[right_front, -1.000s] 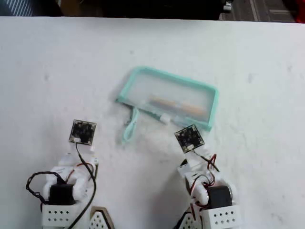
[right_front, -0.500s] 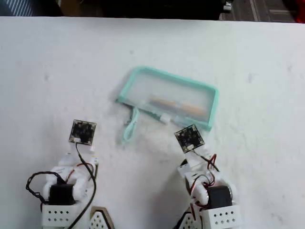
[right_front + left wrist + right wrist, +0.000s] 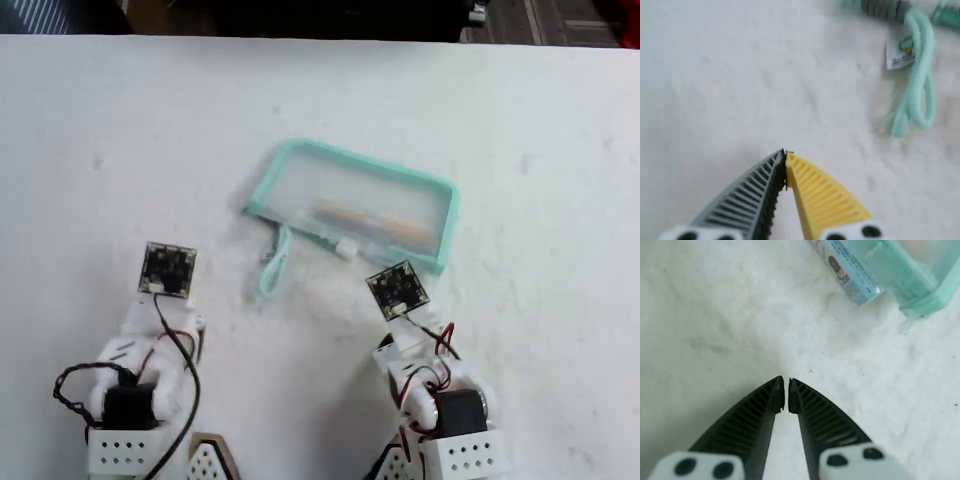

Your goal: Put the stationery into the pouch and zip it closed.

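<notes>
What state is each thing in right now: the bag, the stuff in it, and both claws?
Pouch: lying flat on the table.
Stationery: inside the pouch.
Cord: slack on the table.
Left claw: shut, empty.
Right claw: shut, empty.

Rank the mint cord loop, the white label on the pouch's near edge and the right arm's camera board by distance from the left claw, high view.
1. Mint cord loop, just right of the left claw, at the pouch's left corner.
2. White label, on the pouch's near edge, farther right.
3. Right arm's camera board, farthest right.
</notes>
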